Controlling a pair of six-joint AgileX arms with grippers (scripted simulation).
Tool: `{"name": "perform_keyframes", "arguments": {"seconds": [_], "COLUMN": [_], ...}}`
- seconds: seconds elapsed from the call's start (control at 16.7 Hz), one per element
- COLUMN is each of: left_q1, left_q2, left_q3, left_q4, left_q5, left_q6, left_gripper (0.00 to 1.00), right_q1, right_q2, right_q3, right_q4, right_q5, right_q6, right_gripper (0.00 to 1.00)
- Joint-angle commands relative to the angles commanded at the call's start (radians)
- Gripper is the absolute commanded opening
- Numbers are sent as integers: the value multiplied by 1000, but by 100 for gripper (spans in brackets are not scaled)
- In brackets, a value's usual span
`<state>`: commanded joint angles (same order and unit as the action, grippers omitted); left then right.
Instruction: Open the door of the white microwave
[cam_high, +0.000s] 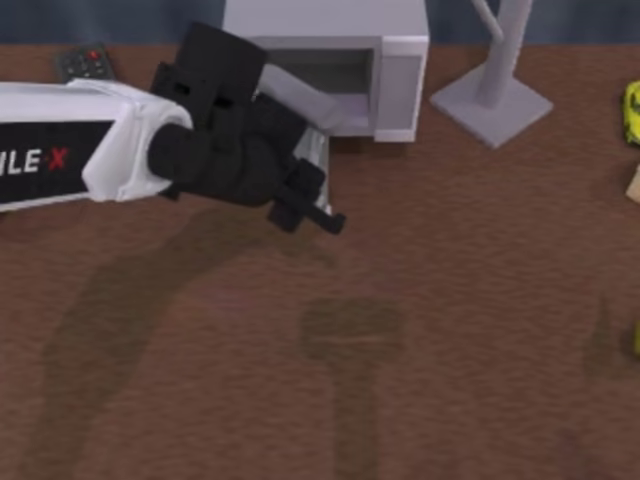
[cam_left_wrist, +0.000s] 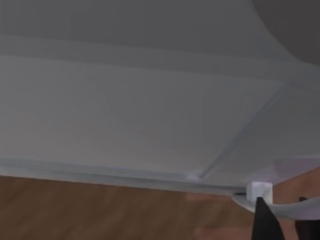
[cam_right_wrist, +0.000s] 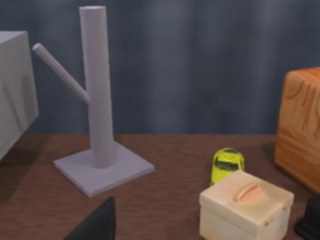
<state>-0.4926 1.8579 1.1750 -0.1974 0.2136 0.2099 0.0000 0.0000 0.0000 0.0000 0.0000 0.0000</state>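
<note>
Top view: the white microwave stands at the far edge of the table, at the centre, with its cavity exposed and the door swung partly outward toward the near side, hinged on the left. The left arm reaches in from the left edge, and the left pincer sits at the free end of the door; its fingers appear narrowly set about the door's edge, though a firm clamp cannot be confirmed here. A grey stand sits just right of the oven, clear of the door's arc; a remote lies at the far left. The table in front of the oven is bare, giving room for further swing. Left wrist view: the door fills the frame as a flat, rigid panel; a dark fingertip rises beside its lower corner. Judged stiff, light and smooth, so hold belongs at the free edge, pulling along the hinge arc. Right wrist view: the right arm is parked at the right, facing the stand, a yellow toy car, a cream box and a wooden block; its pincer state cannot be told.
</note>
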Motion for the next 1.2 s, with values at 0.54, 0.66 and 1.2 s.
{"name": "perform_keyframes", "arguments": {"seconds": [0.54,0.66,1.2], "left_q1": [9,9,9], "left_q2": [-2,-2,-2], "left_q3": [-6,-6,-6], "left_q4": [-4,-4,-4], "left_q5": [10,10,10], "left_q6": [16,16,16], "left_gripper": [0,0,0], "right_q1": [0,0,0], "right_q2": [0,0,0], "right_q3": [0,0,0], "right_q4": [0,0,0], "right_q5": [0,0,0], "right_q6": [0,0,0], "right_gripper": [100,100,100]}}
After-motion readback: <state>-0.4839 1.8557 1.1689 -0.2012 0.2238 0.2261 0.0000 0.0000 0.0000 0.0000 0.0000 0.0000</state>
